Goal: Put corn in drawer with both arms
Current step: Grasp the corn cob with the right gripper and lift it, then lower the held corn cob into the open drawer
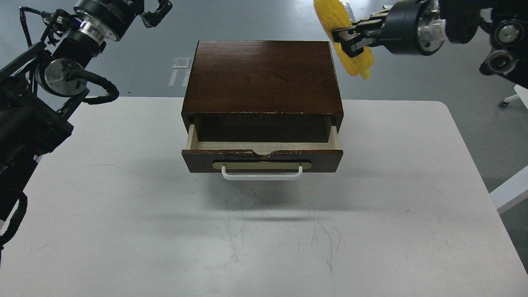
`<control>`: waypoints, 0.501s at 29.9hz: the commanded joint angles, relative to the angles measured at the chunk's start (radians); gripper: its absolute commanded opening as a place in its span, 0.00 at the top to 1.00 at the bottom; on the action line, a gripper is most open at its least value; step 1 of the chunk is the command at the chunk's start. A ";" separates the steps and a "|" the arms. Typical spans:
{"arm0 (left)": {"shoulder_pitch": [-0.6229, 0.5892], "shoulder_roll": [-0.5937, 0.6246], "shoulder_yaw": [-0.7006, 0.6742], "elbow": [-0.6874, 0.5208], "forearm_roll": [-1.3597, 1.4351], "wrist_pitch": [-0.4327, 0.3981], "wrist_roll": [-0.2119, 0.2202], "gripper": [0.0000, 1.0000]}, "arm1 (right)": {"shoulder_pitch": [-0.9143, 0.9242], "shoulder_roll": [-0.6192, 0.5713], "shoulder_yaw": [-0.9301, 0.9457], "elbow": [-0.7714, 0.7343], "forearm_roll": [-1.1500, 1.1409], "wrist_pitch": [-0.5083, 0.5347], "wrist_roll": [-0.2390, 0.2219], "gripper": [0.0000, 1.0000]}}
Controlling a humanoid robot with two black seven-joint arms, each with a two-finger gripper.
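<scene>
My right gripper [347,39] is shut on the yellow corn [354,62] and holds it high in the air, just right of the wooden box's far right corner. The cob hangs steeply, its upper end cut off by the top edge of the view. The drawer [262,160] stands partly pulled out of the dark wooden box [263,76], with its white handle towards me and its pale interior showing empty. My left gripper [159,8] is raised at the top left, far from the drawer, with its fingers apart and nothing between them.
The white table [123,214] carries only the box. Its right edge [474,165] borders grey floor. A white furniture part [509,189] sticks in at the right. My left arm [37,107] fills the left side.
</scene>
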 commanded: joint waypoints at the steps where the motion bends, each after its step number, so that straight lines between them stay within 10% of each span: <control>1: 0.002 0.016 0.000 -0.016 0.000 0.000 0.000 0.02 | 0.031 0.077 -0.068 0.066 -0.154 0.000 0.009 0.96; 15: 0.006 0.028 0.000 -0.018 0.000 0.000 0.000 0.02 | 0.028 0.154 -0.270 0.119 -0.500 0.000 0.109 1.00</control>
